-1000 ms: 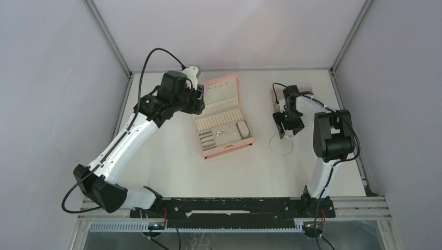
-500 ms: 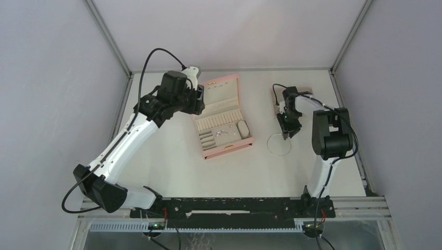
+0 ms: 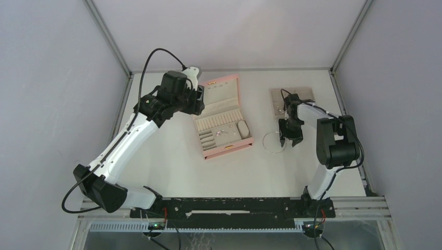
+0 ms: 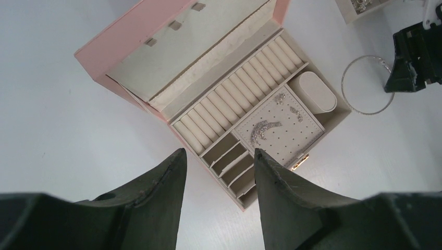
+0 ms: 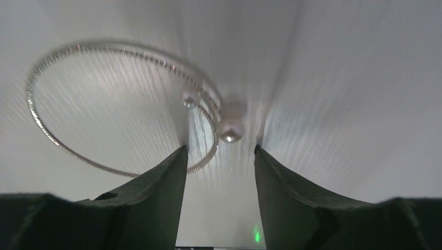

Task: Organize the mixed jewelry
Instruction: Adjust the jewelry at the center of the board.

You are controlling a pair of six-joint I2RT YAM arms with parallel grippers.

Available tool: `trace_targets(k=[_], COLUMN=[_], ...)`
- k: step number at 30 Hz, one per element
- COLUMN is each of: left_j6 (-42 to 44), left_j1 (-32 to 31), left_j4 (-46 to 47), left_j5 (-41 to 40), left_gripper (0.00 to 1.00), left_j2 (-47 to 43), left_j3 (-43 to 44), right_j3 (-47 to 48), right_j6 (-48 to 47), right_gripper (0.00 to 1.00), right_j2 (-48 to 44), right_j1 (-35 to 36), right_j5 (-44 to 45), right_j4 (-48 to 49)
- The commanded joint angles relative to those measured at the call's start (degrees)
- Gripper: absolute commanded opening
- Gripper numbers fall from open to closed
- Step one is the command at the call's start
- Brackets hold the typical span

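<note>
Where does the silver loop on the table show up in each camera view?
Top external: silver loop right of centre, just left of the right hand.
Left wrist: upper right, beside that same hand.
Right wrist: upper left, blurred, above the hand's own tips.
Shared landmark: the right hand.

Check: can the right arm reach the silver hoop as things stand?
Probably yes. The right pincer hangs open right over the hoop, which lies on the table, beads just ahead of its jaws; nothing in between.
</note>
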Motion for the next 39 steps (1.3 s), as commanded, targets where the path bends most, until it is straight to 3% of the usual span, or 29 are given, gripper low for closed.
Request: trace_targets(k=[1,10,21,25,30,36,39], left_j6=[1.7,1.3,0.4,0.4,0.4,0.4,0.6], left_j1=[0.2,0.2,0.2,0.1,0.1,0.1,0.1], left_j4=[-0.1,0.0,-0.1,-0.2,-0.3,-0.3,-0.4], left_j5=[-1.2,-0.9,-0.8,-1.1,-1.1,-1.4,-1.5], left_gripper=[0.55,0.56,0.56,0.56,0.56,0.56,0.56], left_j2=[-1.4,-1.6,-2.2,-2.5,-2.7,-3.0,-3.1], left_j3=[2.1,1.8,1.3,1.1,0.8,0.4,0.2], right_j3=[-1.1,2.0,4.7,4.8,4.8,4.8,4.9], right_j6=[1.5,-9.4,-14.5,-14.2,-13.3,-12.1,-10.2], right_gripper=[0.60,0.60,0.59,0.46,0.22,0.16,0.21], right_j2=[-4.2,-2.8,4.2,4.9,5.3,5.2,4.5], right_j1=[2.5,3.2,3.6,3.6,2.2,0.3,0.2], right_j5=[4.8,8.7,2.5,2.0,0.1,-0.4,0.4], right_j4=[-2.6,0.8,5.9,5.7,5.7,4.9,3.2])
